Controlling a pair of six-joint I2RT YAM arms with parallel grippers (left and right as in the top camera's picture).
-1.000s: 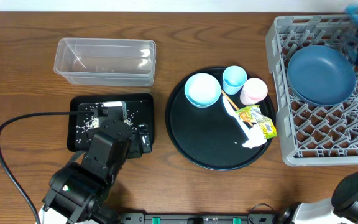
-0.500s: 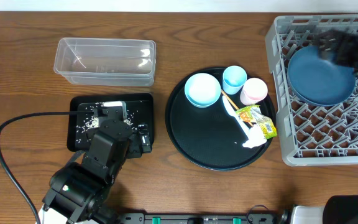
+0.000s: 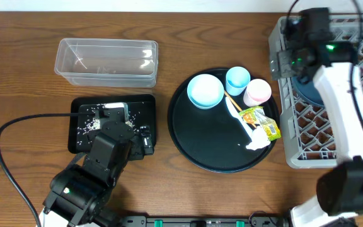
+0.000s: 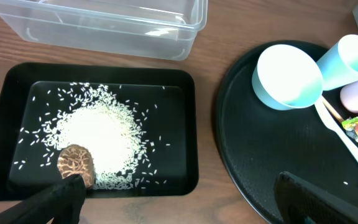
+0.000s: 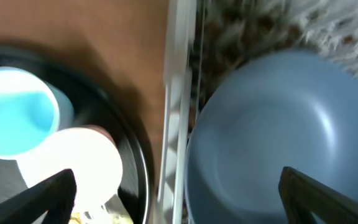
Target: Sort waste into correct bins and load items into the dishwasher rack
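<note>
The right end effector point(image 5: 176, 180) hangs with its fingers wide apart and nothing in them, over the rim of the dishwasher rack point(image 5: 180, 68). The blue plate point(image 5: 272, 137) lies in the rack, just beside it. On its other side stands the pink cup point(image 5: 73, 165), likely next. The end effector should come straight down around that cup, gently, since the light-blue cup point(image 5: 14, 115) stands right beside it. Far off, the left end effector point(image 4: 180, 180) is wide too.

The table point(image 3: 17, 75) was lit brightly and evenly from above, and only soft, short shadows were cast. Small white glare was seen on the clear plastic tub point(image 3: 106, 62). The left wrist view was rendered sharp. The right wrist view was smeared by motion blur; the blue plate point(image 5: 272, 143) and the rack point(image 5: 179, 93) were rendered unclear.
</note>
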